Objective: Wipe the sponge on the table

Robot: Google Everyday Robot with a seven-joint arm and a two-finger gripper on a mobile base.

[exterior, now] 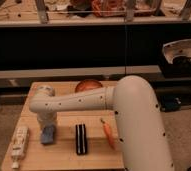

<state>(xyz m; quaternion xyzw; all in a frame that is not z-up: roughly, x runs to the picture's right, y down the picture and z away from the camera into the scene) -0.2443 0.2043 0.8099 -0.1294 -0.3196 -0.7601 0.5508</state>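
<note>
The white arm (139, 115) reaches from the right across the wooden bench (96, 152) and bends down at its left side. A red-orange bowl (88, 85) sits at the bench's far edge, partly behind the arm. A white bottle (19, 144) lies at the near left corner. A black striped block (80, 138) lies mid-bench, with a small orange piece (107, 133) to its right. The blue-grey sponge (48, 135) moves with the hand between bottle and block. The hand (48, 124) is directly over the sponge's far edge, seemingly touching it. Whether the hand is apart or together cannot be told.
</note>
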